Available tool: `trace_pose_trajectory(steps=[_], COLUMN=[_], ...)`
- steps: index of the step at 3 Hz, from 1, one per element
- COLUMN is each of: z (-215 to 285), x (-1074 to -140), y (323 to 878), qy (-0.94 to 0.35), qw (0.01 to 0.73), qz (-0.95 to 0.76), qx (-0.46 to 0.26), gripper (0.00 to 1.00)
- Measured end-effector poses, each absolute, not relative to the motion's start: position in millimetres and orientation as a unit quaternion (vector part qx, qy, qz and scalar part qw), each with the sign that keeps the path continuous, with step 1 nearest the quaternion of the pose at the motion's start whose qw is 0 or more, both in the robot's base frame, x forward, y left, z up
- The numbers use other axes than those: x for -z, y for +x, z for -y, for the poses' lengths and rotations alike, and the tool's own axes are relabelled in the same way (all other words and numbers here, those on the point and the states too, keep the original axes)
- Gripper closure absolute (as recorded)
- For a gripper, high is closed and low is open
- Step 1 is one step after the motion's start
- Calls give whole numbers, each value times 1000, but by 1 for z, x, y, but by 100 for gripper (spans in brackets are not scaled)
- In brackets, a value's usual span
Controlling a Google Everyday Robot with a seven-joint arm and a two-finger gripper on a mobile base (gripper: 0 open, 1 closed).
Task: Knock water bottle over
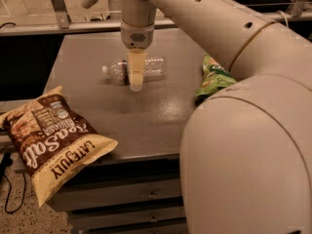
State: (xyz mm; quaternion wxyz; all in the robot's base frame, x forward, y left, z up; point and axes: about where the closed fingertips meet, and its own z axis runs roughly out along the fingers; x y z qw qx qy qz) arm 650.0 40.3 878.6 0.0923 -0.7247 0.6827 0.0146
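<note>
- the gripper [136, 84] hangs straight down from a round cream wrist over the far middle of the flat grey table top [161, 116].
- its pale yellow lower part crosses in front of the small clear ribbed plastic water bottle [152, 66], and its tip hangs above the table surface on the near side of the bottle.
- only 1 narrow pale piece shows from this side, so how the jaws stand cannot be told: spread open or pressed together, either would look like this.
- whether the gripper touches the bottle is not certain.
- the water bottle lies on its side on the table, long axis running left to right, with its white cap [105, 69] pointing left and its base to the right of the gripper.
- a brown and cream chip bag [51, 140] printed with "sea salt" lies at the front left corner, hanging partly past the table edge, well apart from the bottle.
- a green snack bag [214, 74] sits at the right side of the table, partly hidden by the robot's large cream arm [243, 145], which fills the right of the view.
</note>
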Motion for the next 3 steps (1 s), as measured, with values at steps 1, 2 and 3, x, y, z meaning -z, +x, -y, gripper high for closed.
trace_pose_trajectory(steps=[1, 2, 3], z=[-37, -32, -32], x=[-886, -888, -885], y=[649, 647, 648], qy=[-718, -710, -704], qw=[110, 122, 134], qz=[-687, -693, -696], qx=[-17, -26, -38], gripper=[0, 0, 0])
